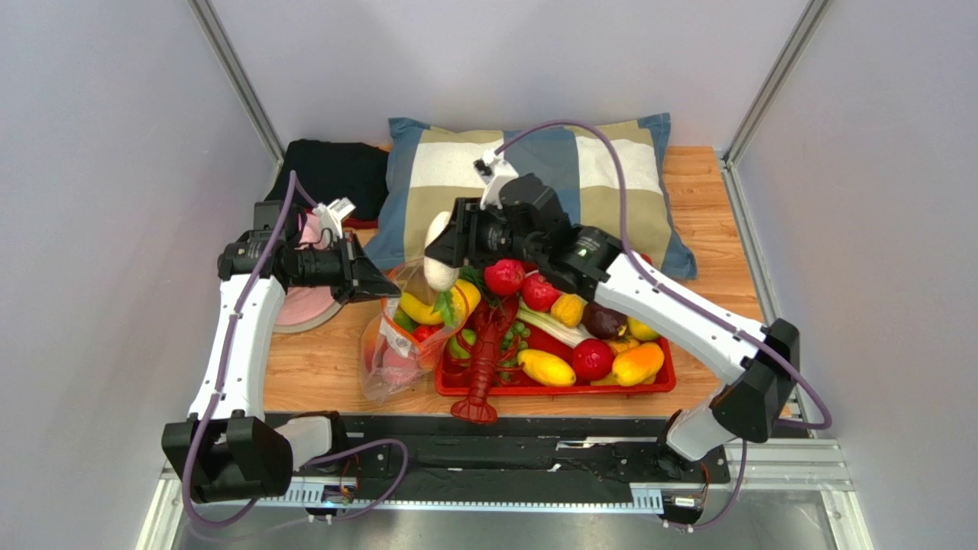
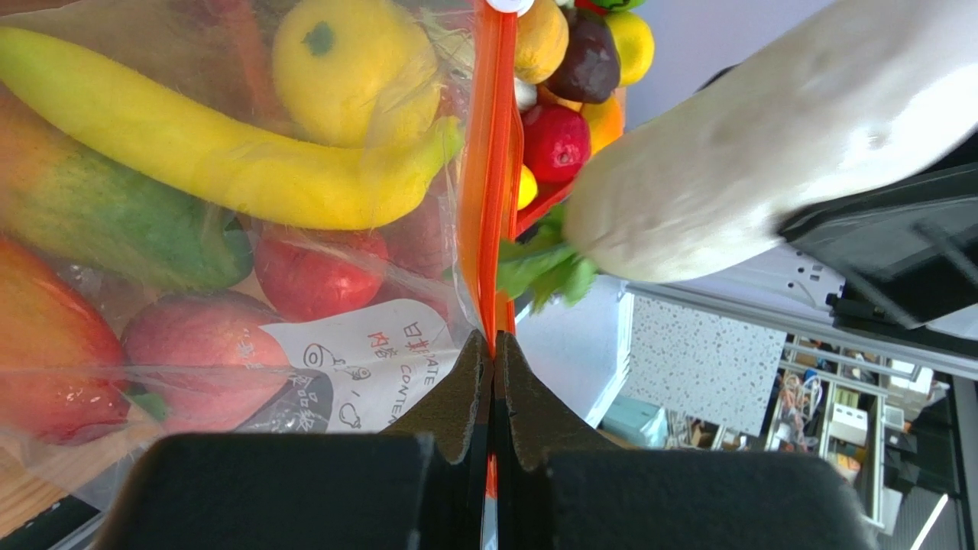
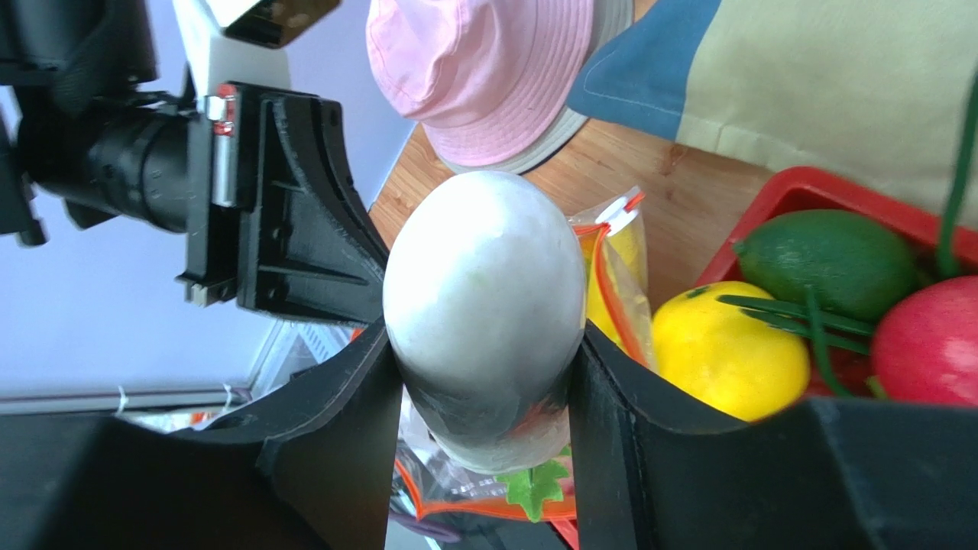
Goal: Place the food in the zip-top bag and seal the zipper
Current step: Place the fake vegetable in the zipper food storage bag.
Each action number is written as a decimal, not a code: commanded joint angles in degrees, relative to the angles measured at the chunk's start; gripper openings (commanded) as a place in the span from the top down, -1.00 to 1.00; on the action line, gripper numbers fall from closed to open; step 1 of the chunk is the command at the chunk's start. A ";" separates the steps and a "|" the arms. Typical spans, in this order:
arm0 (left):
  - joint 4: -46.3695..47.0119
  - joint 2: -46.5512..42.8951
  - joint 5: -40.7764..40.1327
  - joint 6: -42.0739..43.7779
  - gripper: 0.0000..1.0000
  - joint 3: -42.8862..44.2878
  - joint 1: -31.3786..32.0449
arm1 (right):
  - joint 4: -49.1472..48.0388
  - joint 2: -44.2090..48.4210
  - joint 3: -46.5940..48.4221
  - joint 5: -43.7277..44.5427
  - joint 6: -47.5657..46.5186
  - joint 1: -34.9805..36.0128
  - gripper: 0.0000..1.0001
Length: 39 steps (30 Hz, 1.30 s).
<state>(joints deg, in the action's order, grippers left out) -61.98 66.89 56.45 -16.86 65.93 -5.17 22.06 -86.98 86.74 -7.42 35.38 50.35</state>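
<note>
Right gripper (image 3: 482,344): jaws about half spread and clamped on a white radish (image 3: 482,264), gripped across its thick middle, with the green leaf end hanging below the fingers.

Left gripper (image 2: 494,355): pinched fully together on the orange zipper (image 2: 496,172), holding one end of the strip up.

Zip-top bag (image 1: 396,344): hangs from that pinch, its lower part down by the left edge of the red tray (image 1: 551,390). It is already well filled — banana (image 2: 207,149), mango (image 2: 103,218), a round yellow fruit and some red ones press against the film. In the left wrist view the radish leaves sit just beside the strip, on the side away from the bagged fruit. I cannot tell how wide the mouth gapes.

Pink hat (image 3: 482,69) lies beyond, not involved.

Step in hand, as I judge it: insert the radish.
- Hold the left pinch firm and high so the lip stays taut.
- Bring the leaf end over the strip onto the open side, then feed it down at a slant along the banana — there is little spare room.
- Let go only once the bulk sits below the strip, or it may tip out onto the tray.
</note>
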 commanded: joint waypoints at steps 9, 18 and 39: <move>4.75 -3.35 3.05 -4.93 1.00 -1.41 -2.74 | -6.43 -8.46 1.84 2.50 6.03 5.90 0.99; 8.71 -4.14 4.28 -8.71 1.00 -2.65 -4.14 | -4.84 -11.37 1.15 -1.45 9.71 6.34 0.94; 3.00 -5.37 4.29 -1.25 1.00 -3.09 -5.64 | 6.40 2.60 -1.13 -3.13 -18.32 4.94 -0.74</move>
<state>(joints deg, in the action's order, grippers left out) -56.99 62.76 59.05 -21.67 60.97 -10.13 26.20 -90.11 84.16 -10.66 23.86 58.11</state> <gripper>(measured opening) 0.008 0.886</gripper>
